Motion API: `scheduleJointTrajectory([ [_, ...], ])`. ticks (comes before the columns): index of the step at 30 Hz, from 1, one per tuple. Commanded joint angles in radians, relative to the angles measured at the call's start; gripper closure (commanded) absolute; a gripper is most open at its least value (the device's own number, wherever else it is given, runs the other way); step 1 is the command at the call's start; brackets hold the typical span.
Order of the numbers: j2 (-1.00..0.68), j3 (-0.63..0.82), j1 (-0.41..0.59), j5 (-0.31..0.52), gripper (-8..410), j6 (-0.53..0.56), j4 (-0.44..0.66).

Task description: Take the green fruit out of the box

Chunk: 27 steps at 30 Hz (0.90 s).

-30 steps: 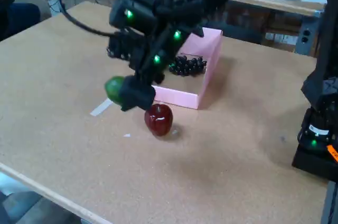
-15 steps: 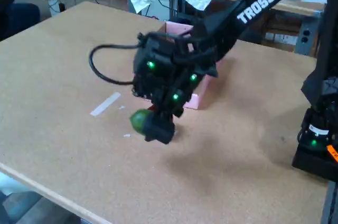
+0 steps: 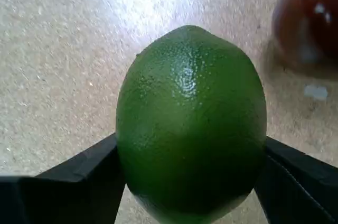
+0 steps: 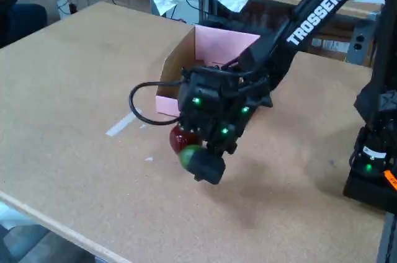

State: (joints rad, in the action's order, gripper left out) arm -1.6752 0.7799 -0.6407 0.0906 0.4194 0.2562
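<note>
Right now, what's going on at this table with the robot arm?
The robot arm's gripper is shut on a lime, one black finger on each side. In the fixed view it holds the lime low over the brown table, outside and in front of the pink box. A dark-red apple sits on the table right beside the lime. The lime is out of the box but not yet released.
</note>
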Motion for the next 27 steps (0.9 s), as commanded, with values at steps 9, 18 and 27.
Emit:
scheduleJointTrajectory([
  [9, 0.000, -0.074, -0.009, -0.033, 268, 0.028, 0.010],
  [18, 0.000, -0.109, -0.010, -0.032, 268, 0.030, 0.003],
  [27, 0.000, -0.109, -0.010, -0.031, 240, 0.031, -0.014],
])
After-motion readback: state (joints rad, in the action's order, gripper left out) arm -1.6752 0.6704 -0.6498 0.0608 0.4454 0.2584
